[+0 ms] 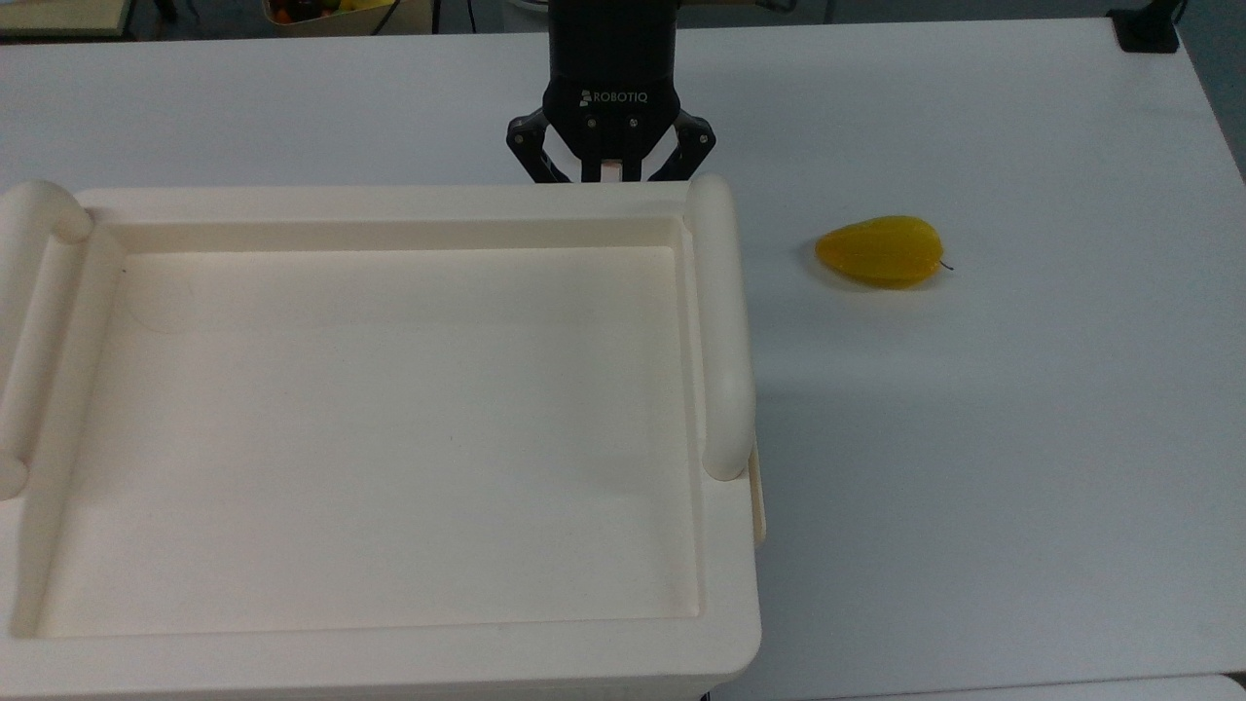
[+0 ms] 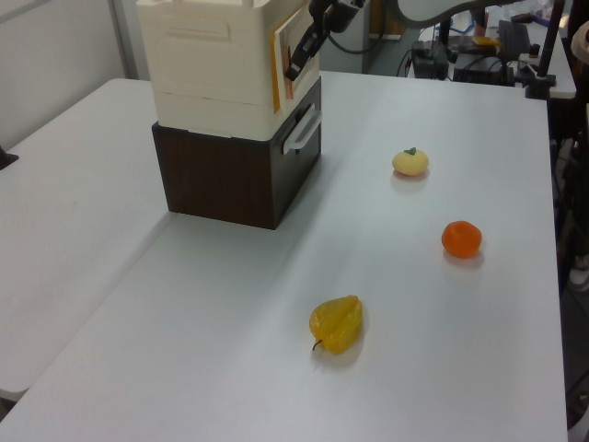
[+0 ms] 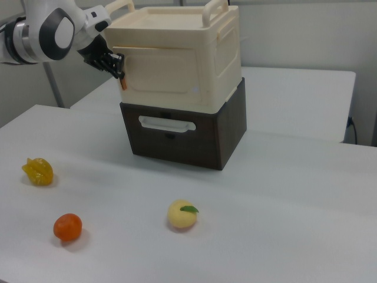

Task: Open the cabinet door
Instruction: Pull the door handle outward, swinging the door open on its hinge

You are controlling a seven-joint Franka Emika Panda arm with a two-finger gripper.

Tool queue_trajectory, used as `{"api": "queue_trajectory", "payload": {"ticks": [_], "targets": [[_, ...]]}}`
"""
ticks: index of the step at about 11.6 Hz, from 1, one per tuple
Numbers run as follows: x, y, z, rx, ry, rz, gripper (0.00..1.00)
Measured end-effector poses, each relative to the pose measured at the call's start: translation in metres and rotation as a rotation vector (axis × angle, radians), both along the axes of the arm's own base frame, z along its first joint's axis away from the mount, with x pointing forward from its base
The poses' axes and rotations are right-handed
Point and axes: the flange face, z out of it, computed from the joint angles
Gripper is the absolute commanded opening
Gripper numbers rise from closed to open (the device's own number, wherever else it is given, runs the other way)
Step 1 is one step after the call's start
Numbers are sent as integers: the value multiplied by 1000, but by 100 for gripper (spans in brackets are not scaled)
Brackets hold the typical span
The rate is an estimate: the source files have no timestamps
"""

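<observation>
Top view: gripper (image 1: 608,175) at cabinet (image 1: 389,662) far edge, fingers closed on a small tab. Left view: cabinet door (image 2: 287,46) ajar, its free edge pinched in the gripper. Right view: door (image 3: 162,72) just right of gripper. Likely light, stiff, hinged plastic; grip free edge

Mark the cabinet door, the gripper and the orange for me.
cabinet door (image 3: 162,73): right view, middle of its recessed front panel.
gripper (image 3: 116,66): right view, between the fingertips at the door's edge.
orange (image 2: 461,238): left view, centre of the fruit.
</observation>
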Motion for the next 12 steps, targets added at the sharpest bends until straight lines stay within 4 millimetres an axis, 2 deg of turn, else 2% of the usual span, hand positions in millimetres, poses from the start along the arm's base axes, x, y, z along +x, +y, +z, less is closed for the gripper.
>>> {"api": "queue_trajectory", "payload": {"ticks": [2, 4, 6, 9, 12], "targets": [[-2, -2, -2, -5, 29, -5, 62], [-7, -11, -3, -17, 91, -24, 78], [-16, -20, 8, -20, 128, -39, 100], [-41, -34, 51, -7, 125, -54, 100], [-59, -36, 104, 16, 37, -48, 100]]}}
